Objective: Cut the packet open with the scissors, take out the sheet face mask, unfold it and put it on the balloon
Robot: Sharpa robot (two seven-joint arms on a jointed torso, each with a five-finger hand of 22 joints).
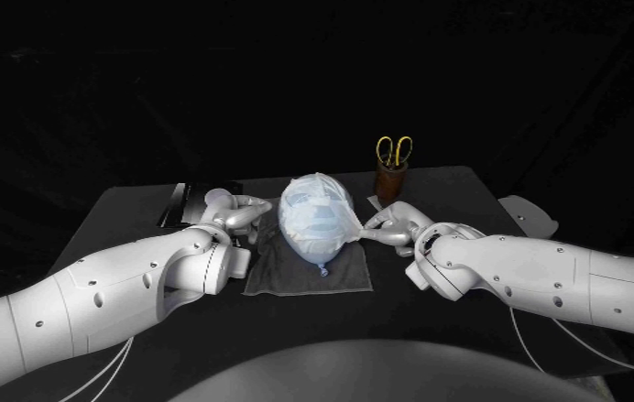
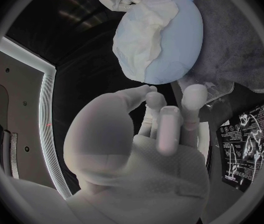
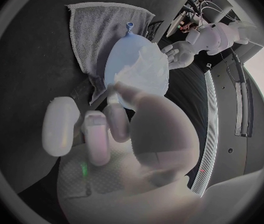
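1. Packet (image 2: 246, 145): black with white print, lying flat on the worktop (image 1: 125, 211) at the far left, beside the left hand and apart from the balloon.

2. Left hand (image 1: 235, 211): positioned at the left flank of the balloon. Its fingers (image 2: 169, 127) are curled, with the tips of thumb and forefinger nearly together, and hold nothing. The tips point at the balloon and sit right by it. I cannot tell whether they touch it.

3. Towel (image 1: 284, 278): grey, spread flat at the centre of the worktop, under the balloon.

4. Balloon (image 2: 178, 45): pale blue, lying on the towel between the two hands, with its knot (image 1: 322, 271) towards the robot.

5. Face mask (image 1: 313, 205): white sheet, unfolded and draped over the upper side of the balloon, with its cut-out openings facing up. The left wrist view shows it crumpled and covering only part of the balloon, the rest left bare. One edge of the mask is drawn out to a point on the right side.

6. Right hand (image 1: 394, 226): at the right flank of the balloon. Its fingers (image 2: 127, 0) pinch the drawn-out edge of the mask.

7. Scissors (image 1: 394, 150): yellow handles upward, standing upright in a brown holder (image 1: 388, 184) at the back of the worktop, behind the right hand and clear of both hands.
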